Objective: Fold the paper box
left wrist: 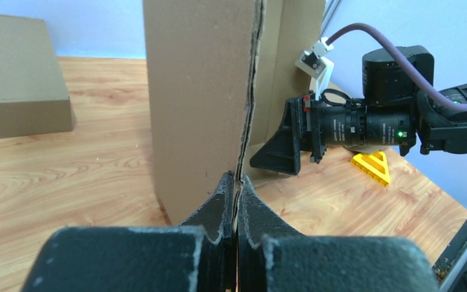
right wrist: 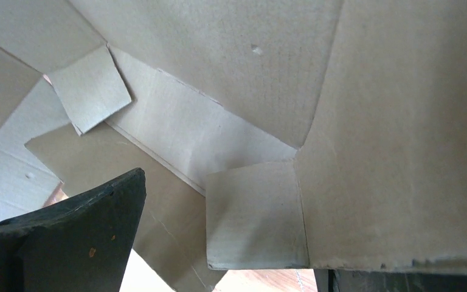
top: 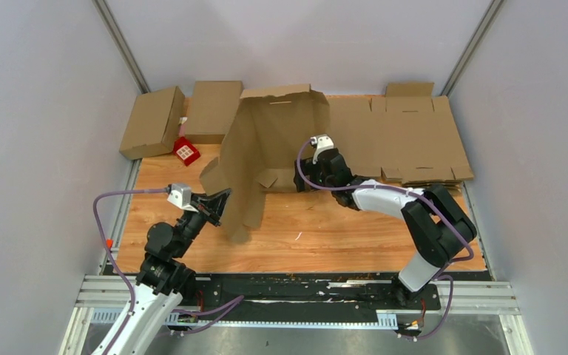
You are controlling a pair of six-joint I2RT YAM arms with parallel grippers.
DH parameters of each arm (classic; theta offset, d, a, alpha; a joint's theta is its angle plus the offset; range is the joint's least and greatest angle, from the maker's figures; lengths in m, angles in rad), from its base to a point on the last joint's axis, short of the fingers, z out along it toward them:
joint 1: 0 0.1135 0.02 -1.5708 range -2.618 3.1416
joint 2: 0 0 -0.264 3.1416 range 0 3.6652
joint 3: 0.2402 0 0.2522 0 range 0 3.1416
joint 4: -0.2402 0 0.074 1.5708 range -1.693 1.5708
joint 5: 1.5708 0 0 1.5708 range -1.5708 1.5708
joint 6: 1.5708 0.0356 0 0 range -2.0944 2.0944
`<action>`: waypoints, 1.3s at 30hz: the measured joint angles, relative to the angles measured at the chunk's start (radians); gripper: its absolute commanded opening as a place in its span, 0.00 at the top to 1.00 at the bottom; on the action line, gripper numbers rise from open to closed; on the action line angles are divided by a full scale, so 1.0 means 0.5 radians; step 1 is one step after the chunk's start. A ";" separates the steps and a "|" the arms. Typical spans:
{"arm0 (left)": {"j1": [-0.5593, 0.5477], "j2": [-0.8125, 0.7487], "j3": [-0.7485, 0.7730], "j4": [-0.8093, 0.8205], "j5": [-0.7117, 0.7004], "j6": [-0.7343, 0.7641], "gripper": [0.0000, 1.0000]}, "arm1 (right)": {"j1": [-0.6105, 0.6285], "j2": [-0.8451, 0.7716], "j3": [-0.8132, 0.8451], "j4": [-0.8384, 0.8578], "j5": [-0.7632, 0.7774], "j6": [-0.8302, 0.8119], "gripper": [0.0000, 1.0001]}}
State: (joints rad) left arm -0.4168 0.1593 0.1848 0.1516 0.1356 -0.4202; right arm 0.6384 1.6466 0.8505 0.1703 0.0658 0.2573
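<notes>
The left hand [left wrist: 236,182] is pinching shut on the edge of the cardboard box [top: 266,148] standing mid-worktop [top: 325,229], the right hand [right wrist: 237,231] is gaping empty inside it, so the unsupported sheet is risking sagging over.

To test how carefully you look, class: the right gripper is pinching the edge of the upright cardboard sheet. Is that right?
Not quite. It is the left gripper that is pinching the edge of the upright cardboard sheet, with its jaws shut on it. The left wrist view shows this.
</notes>
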 measured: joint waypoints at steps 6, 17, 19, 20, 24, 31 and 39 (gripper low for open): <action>0.001 0.002 0.003 -0.028 -0.021 0.005 1.00 | 0.072 0.002 0.072 -0.012 0.175 -0.056 0.04; 0.001 0.004 0.043 -0.117 -0.011 0.087 1.00 | 0.071 -0.124 -0.059 0.146 0.201 -0.170 0.03; 0.001 0.018 0.046 -0.116 0.009 0.102 1.00 | 0.071 -0.156 -0.091 0.185 0.198 -0.208 0.05; 0.000 0.029 0.050 -0.116 0.021 0.111 1.00 | 0.071 -0.168 -0.105 0.211 0.193 -0.218 0.07; 0.001 0.059 0.072 -0.112 0.049 0.127 1.00 | 0.071 -0.193 -0.147 0.294 0.152 -0.235 0.32; 0.000 0.054 0.078 -0.104 0.062 0.137 1.00 | 0.069 -0.196 -0.163 0.328 0.119 -0.211 0.50; 0.001 0.143 0.078 0.035 0.160 0.143 1.00 | 0.069 -0.085 -0.143 0.346 0.108 -0.196 0.71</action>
State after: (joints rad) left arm -0.4164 0.2310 0.2237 0.1692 0.2157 -0.3485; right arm 0.6727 1.6039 0.7792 0.3431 0.1196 0.1593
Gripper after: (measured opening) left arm 0.009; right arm 0.291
